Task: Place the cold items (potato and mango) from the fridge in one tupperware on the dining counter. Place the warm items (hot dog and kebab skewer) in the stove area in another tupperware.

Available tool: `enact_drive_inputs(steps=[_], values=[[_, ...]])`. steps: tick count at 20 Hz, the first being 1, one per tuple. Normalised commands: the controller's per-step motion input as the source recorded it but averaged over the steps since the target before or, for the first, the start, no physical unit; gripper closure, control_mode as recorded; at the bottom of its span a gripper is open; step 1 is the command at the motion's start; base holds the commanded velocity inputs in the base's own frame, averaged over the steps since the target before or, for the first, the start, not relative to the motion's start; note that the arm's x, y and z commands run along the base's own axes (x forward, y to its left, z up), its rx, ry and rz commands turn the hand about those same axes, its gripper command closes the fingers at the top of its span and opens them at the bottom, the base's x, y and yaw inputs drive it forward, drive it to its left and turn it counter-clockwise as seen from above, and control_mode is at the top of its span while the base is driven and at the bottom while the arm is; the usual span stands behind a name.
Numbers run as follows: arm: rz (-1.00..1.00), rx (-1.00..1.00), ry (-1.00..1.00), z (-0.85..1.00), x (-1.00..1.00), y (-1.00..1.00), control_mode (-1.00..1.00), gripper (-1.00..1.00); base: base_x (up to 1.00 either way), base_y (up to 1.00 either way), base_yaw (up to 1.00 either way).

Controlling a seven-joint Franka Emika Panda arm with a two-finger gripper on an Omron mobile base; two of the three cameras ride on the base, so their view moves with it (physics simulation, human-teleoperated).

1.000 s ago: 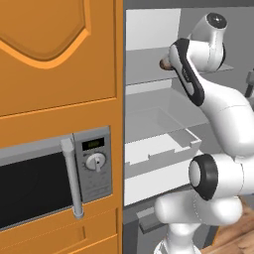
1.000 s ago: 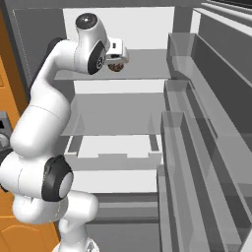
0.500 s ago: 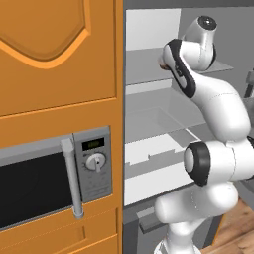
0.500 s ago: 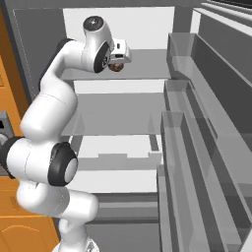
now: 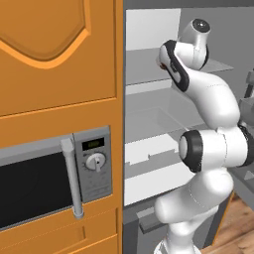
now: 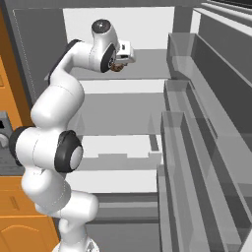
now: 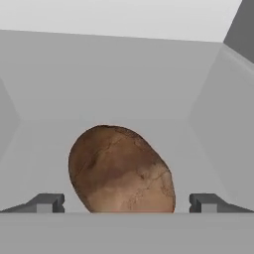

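— Hand view first: what is seen between the fingertips (image 7: 49, 202)?

— The potato (image 7: 121, 169) is seen, brown and mottled, lying on the grey fridge shelf (image 7: 124, 99). The gripper (image 7: 126, 203) is spread wide, one tip to each side of the potato, and no contact with it can be made out.

— And from the right base view?

— The gripper (image 6: 119, 63) is reached into the open fridge at the upper shelf (image 6: 147, 71), and a bit of brown potato (image 6: 116, 68) is glimpsed just under the hand. The door bins (image 6: 192, 147) are seen to the right of the potato.
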Motion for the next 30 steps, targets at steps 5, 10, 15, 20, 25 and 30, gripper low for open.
enact_drive_inputs(steps=[5, 10, 15, 20, 25, 30], values=[[0.01, 0.0, 0.0, -0.1, 0.36, -0.02, -1.0, -1.0, 0.0, 0.0, 0.0], [0.0, -0.01, 0.02, -0.15, 0.17, 0.0, -1.0, -1.0, 0.0, 0.0, 0.0], [0.0, 0.0, 0.03, -0.22, -0.01, 0.0, -1.0, -1.0, 0.0, 0.0, 0.0], [0.0, -0.01, 0.02, -0.23, -0.03, -0.02, -1.0, -1.0, 0.0, 0.0, 0.0], [0.0, -0.08, 0.1, -0.33, 0.02, 0.0, -1.0, 1.0, 0.0, 0.0, 0.0], [0.0, -0.08, 0.06, -0.23, 0.03, 0.02, -1.0, 1.0, 0.0, 0.0, 0.0]])
